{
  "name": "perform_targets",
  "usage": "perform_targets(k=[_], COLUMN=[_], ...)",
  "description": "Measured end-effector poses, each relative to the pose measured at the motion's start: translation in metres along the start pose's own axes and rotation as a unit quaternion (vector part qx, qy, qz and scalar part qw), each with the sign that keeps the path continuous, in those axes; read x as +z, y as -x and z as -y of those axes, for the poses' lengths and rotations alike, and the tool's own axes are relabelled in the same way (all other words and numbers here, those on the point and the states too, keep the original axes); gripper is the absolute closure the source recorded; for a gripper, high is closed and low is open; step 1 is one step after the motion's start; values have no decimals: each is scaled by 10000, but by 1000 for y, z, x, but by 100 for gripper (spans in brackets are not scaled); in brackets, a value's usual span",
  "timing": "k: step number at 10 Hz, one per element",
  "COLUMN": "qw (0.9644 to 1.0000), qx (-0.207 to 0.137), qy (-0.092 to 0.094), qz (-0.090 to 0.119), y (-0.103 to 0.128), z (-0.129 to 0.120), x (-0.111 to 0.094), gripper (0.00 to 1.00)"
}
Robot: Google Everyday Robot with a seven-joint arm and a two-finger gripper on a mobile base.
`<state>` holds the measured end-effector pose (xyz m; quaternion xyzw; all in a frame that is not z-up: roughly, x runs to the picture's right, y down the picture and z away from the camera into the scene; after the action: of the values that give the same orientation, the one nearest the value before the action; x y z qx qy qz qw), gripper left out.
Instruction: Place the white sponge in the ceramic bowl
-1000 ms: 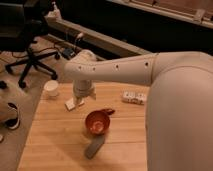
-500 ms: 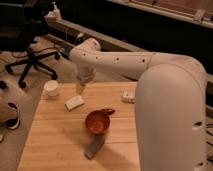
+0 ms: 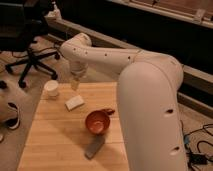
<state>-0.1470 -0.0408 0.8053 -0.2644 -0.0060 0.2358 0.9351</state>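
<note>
A: Starting at the left edge. What is sitting there?

B: A white cup point(image 3: 51, 89) is standing upright near the far left corner of the bench point(image 3: 50, 145). Off the bench, beyond that corner, an office chair point(image 3: 29, 56) is standing on the floor.

A: And the gripper?

B: The gripper point(image 3: 75, 85) is hanging just right of the cup, over the far edge, pointing straight down. Clenched or released: cannot tell.

A: The white sponge?

B: The white sponge point(image 3: 75, 102) is lying flat on the boards, on the near side of the gripper, turned slightly askew. It is resting outside the bowl.

A: The bowl itself?

B: The ceramic bowl point(image 3: 97, 121) is sitting upright around mid-bench, right of the sponge and closer to the near edge, near it but not touching. A flat grey object point(image 3: 95, 147) is lying between the bowl and the near edge.

A: Arm pose?

B: The arm point(image 3: 150, 110) is rising as a thick white link over the right edge, reaching leftward along the far edge, bending at a rounded joint point(image 3: 75, 50), then dropping to the gripper.
</note>
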Motion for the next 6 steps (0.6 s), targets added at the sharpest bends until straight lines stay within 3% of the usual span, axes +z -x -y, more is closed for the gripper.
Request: perform_targets(k=[6], qw=[10000], qx=[-22], qy=[-49], qz=[-42], y=[-1], z=[6], x=[3], gripper=[35])
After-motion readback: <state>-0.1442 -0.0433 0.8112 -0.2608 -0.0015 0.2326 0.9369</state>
